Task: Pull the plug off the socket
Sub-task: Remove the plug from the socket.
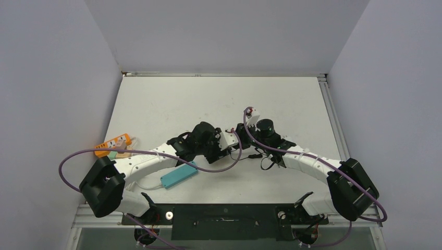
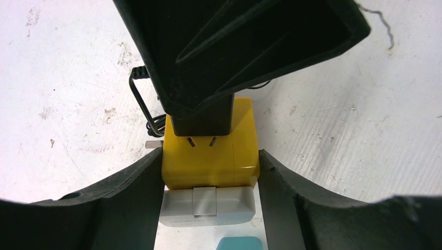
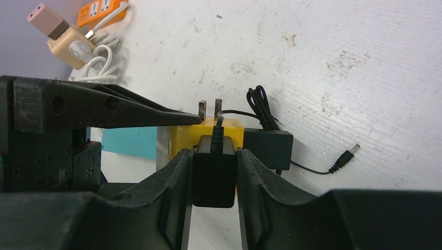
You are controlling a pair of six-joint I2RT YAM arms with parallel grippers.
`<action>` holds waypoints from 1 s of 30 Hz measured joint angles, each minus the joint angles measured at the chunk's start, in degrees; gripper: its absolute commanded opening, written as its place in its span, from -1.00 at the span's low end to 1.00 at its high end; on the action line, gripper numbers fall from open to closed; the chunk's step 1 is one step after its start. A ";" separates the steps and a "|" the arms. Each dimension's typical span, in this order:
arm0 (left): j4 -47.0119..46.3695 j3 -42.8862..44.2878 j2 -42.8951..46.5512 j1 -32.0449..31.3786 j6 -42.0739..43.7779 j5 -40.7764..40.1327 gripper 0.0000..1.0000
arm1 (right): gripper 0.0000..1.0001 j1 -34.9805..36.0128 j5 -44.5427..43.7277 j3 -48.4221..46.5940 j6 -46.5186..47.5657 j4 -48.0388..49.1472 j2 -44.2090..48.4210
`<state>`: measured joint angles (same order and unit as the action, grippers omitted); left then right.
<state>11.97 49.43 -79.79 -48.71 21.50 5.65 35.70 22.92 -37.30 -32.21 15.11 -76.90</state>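
In the left wrist view a yellow socket cube (image 2: 208, 161) lies on the table, and my left gripper (image 2: 209, 159) is shut on its two sides. A black plug (image 2: 200, 117) sticks into its far face, with two metal prongs (image 2: 192, 141) sticking out of another side of the socket. My right gripper (image 3: 214, 156) is shut on that black plug (image 3: 214, 174), pads flat on both sides; the yellow socket (image 3: 182, 136) sits just behind it. In the top view both grippers, left (image 1: 221, 143) and right (image 1: 245, 136), meet at mid-table and hide the socket.
A white adapter (image 2: 207, 205) is plugged into the socket's near face. A second black adapter (image 3: 268, 146) with a thin cable and barrel connector (image 3: 346, 156) lies beside it. A teal box (image 1: 179, 175) and an orange power strip (image 1: 112, 143) lie at the left.
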 measured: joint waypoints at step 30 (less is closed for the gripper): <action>1.99 -0.20 2.43 0.07 -0.13 -0.76 -1.00 | -0.89 3.30 -4.72 -0.66 2.27 0.28 0.90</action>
<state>13.96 49.23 -77.36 -48.64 21.37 4.89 39.00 18.20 -37.95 -29.93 15.40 -76.01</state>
